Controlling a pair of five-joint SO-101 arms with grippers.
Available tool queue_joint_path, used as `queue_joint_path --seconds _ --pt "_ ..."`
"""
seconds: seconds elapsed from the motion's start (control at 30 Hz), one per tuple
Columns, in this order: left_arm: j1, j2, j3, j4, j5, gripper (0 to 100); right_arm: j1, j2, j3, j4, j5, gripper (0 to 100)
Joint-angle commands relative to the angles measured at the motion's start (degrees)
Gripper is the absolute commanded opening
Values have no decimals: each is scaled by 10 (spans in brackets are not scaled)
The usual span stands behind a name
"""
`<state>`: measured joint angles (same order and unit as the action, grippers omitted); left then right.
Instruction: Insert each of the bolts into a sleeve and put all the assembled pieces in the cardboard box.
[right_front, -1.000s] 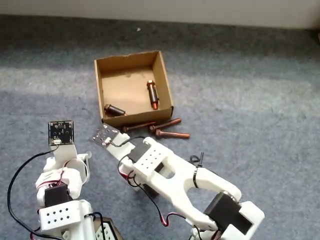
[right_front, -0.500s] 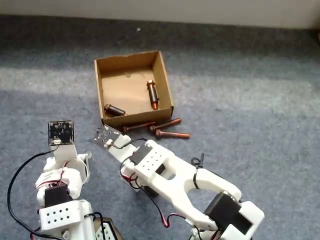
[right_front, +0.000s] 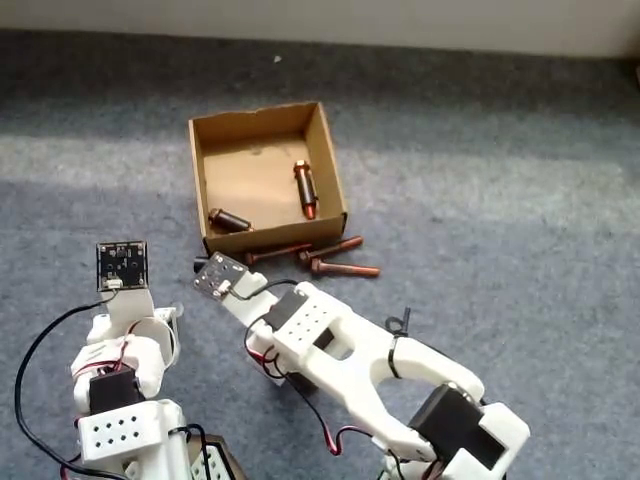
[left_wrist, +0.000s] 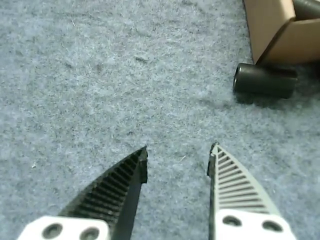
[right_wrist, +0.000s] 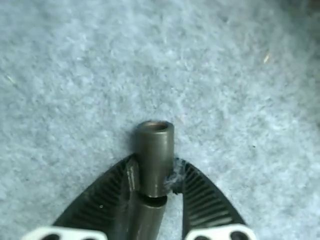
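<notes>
My right gripper (right_wrist: 155, 162) is closing on a dark sleeve (right_wrist: 155, 150), lying on the carpet with its open end facing away from the wrist. My left gripper (left_wrist: 177, 152) is open over bare carpet. Beyond it another dark sleeve (left_wrist: 265, 80) lies by the corner of the cardboard box (left_wrist: 280, 35). From above, the box (right_front: 330, 160) holds two assembled pieces. Three copper bolts (right_front: 340, 258) lie along the box's near wall. The right arm (right_front: 300, 320) slants toward the box's near left corner, and the left arm (right_front: 125, 340) is at the lower left.
Grey carpet covers the whole surface, with open room to the right of the box and beyond it. A pale wall strip (right_front: 400, 20) runs along the far edge. The two arms' bases crowd the near edge.
The right arm's wrist has shifted a little toward the right and the near side, uncovering a dark sleeve on the carpet by the box's corner. The left arm has not moved.
</notes>
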<state>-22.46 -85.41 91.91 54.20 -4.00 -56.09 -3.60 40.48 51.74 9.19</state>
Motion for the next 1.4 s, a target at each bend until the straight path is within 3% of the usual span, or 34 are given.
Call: queue_joint_path --seconds 0.0,0.17,0.37,0.6,0.83,1.0,1.17,1.37 --pt "3 -5 -2 -11 -5 220 22 -36 -1 17 0 5" --pt "2 -5 -2 -11 -6 220 110 -138 -6 87 -75 5" --pt "3 -5 -14 -11 -81 220 222 -261 -1 89 -149 5" --pt "35 2 -89 11 -89 220 363 -288 7 84 -221 5" --pt "134 3 -204 120 -86 220 441 -289 129 -96 -259 5" --pt "172 17 -225 137 -85 220 456 -289 179 -154 -261 5" --pt "182 175 -298 137 -69 224 478 -289 181 -154 -261 5" --pt "265 449 -444 136 -4 224 483 -289 181 -154 -262 5"
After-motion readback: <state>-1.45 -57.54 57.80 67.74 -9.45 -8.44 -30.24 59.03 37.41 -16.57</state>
